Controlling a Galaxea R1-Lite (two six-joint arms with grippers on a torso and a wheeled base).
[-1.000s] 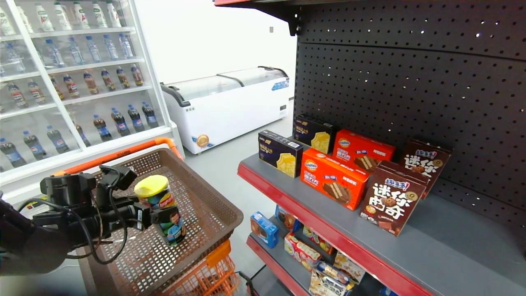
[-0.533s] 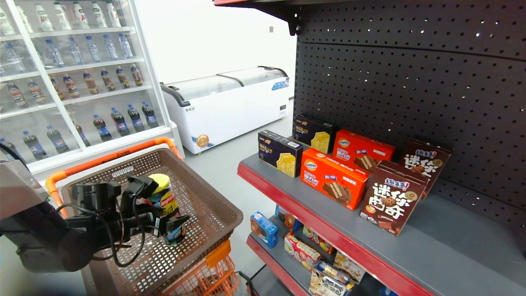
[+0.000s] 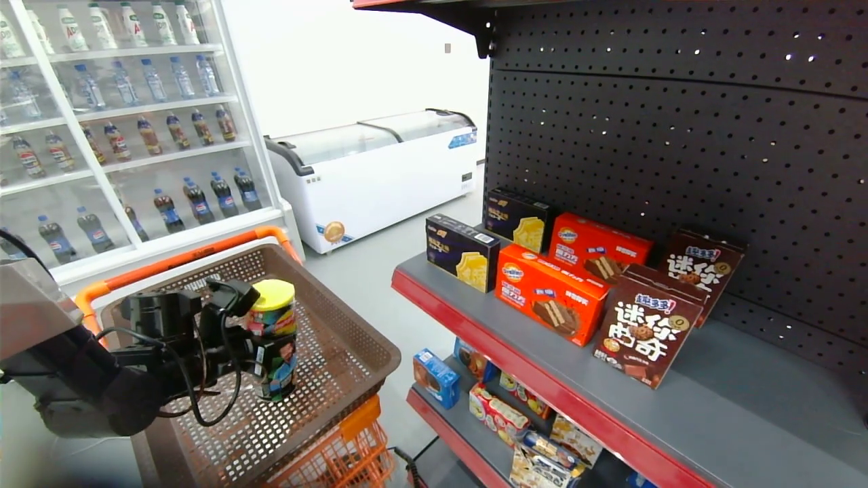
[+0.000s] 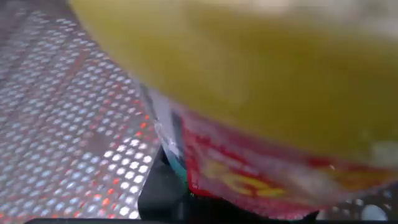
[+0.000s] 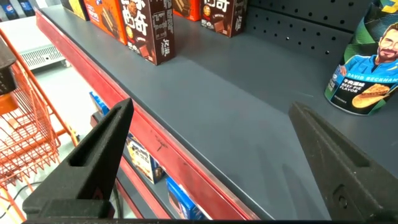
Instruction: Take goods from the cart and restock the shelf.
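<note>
- Chip can (image 3: 274,318) with a yellow lid stands upright inside the brown basket (image 3: 366,342) of the orange cart (image 3: 196,252), low on our left side.
- We see the left gripper (image 3: 266,349) closed around the chip can's middle, pinching it from the side. We cannot tell whether the can's base touches the basket floor (image 4: 68,124).
- From the left wrist, the yellow lid and red label of the chip can (image 4: 249,81) sit very close, with the perforated basket floor behind.
- Our right gripper (image 5: 211,106) hangs above the grey shelf (image 5: 249,93), its two black fingers (image 5: 93,155) spread wide apart.
- A second can (image 5: 367,62), blue-green, stands upright on that shelf, well apart from the brown biscuit boxes (image 5: 146,25).
- From the head, the shelf carries dark blue boxes (image 3: 463,252), orange boxes (image 3: 549,291) and the brown biscuit boxes in rows against a black pegboard (image 3: 678,135).
- Behind the cart stand a glass-door drinks fridge (image 3: 122,122) and a white chest freezer (image 3: 380,169).
</note>
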